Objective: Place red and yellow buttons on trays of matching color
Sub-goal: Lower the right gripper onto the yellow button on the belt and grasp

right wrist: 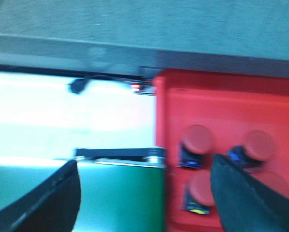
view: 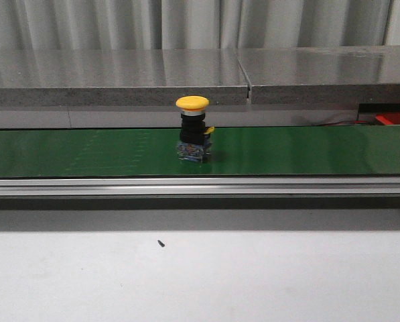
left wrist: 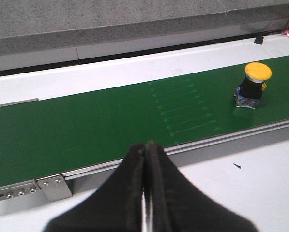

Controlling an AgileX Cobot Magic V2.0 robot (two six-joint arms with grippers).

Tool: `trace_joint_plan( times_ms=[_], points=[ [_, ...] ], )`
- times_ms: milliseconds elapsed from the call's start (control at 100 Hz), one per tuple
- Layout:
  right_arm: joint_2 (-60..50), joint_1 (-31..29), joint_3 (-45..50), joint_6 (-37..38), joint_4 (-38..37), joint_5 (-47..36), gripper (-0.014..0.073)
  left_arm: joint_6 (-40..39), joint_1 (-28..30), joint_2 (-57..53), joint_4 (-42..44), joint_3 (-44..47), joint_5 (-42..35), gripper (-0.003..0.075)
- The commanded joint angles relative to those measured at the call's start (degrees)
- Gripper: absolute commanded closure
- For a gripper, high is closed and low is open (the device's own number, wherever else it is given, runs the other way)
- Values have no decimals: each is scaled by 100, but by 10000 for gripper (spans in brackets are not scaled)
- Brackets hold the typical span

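Well away from the closed left gripper (left wrist: 145, 154), the yellow button (view: 192, 127) stands upright mid-belt; open wide, descend squarely, while the right gripper (right wrist: 144, 188) gapes over the red tray (right wrist: 221, 111).

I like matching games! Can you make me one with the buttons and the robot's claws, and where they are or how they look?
Things:
1. yellow button
2. red buttons
3. left claw
4. right claw

Clues:
A. wide open
B. standing on the green belt
C. shut tight
D. lying in the red tray

Pairs: 1-B, 2-D, 3-C, 4-A
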Motion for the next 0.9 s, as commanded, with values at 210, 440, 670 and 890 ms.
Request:
trace_joint_plan(
  times_ms=[210,440,670,890],
  points=[
    [-357,1038,-135,-63,86,740,35,-4,-46,17,-122,-162,-382,739],
    [-351,1745,-135,-63,86,1009,35,-4,-46,17,-122,-162,-382,739],
    [28,2364,-347,-194,47,1474,35,-4,-46,17,-122,-162,-382,739],
    [610,2912,-665,-504,41,1583,35,-4,-46,17,-122,-162,-382,739]
  ],
)
